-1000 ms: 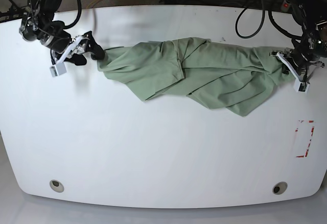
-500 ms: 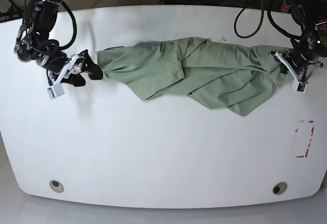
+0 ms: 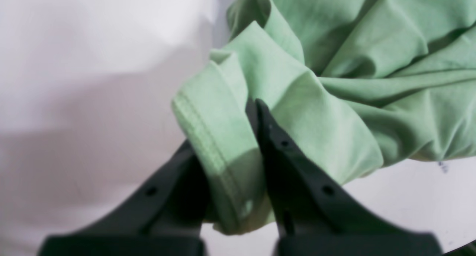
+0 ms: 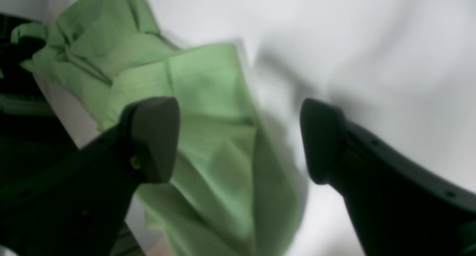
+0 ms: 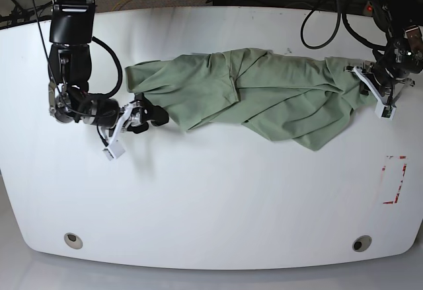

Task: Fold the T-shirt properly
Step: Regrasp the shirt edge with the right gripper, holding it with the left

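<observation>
though blurred, t-shirt point(image 3: 334, 99) without legible label

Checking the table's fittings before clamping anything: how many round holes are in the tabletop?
2: one hole near the front corner on the base view's left, one hole near the front corner on its right. The shirt may hide others.

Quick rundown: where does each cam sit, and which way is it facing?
Base: high, looking down on the white table; both arms and the T-shirt show.
Left wrist: behind the left hand, which is shut on a shirt hem.
Right wrist: behind the right hand, which is open above the shirt's edge.
All three views share the T-shirt.
</observation>
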`<state>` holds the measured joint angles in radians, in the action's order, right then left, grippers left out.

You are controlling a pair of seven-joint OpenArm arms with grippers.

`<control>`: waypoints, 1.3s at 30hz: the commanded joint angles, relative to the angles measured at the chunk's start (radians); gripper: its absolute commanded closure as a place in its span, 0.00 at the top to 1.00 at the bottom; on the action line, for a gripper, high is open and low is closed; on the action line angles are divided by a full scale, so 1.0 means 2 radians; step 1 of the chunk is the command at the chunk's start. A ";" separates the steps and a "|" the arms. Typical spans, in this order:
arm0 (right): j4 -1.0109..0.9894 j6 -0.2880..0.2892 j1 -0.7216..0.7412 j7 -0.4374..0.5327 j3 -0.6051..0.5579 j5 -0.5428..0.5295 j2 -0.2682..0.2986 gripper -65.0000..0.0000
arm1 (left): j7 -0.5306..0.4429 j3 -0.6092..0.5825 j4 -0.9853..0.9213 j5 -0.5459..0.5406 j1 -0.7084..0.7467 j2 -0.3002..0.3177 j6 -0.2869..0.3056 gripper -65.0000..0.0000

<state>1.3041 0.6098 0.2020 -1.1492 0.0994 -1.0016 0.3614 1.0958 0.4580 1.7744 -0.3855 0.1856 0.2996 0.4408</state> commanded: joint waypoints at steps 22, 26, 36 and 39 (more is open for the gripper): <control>-0.116 0.007 0.067 0.118 -0.124 0.121 -0.045 0.70 | -0.009 0.003 0.008 -0.003 -0.002 0.007 -0.002 0.00; -0.116 0.007 0.067 0.118 -0.124 0.123 -0.051 0.50 | -0.009 0.003 0.008 -0.003 -0.002 0.007 -0.002 0.00; -0.115 0.007 0.067 0.119 -0.123 0.121 -0.055 0.05 | -0.009 0.002 0.007 -0.003 -0.004 0.007 -0.002 0.00; -0.115 0.007 0.072 0.119 -0.123 0.121 -0.055 0.04 | -0.009 0.002 0.007 -0.003 -0.005 0.006 -0.002 0.00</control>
<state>1.0588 0.6239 0.3168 -0.9203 -0.1513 -0.7544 0.2436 1.0954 0.4580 1.7741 -0.3851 0.1852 0.2989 0.4408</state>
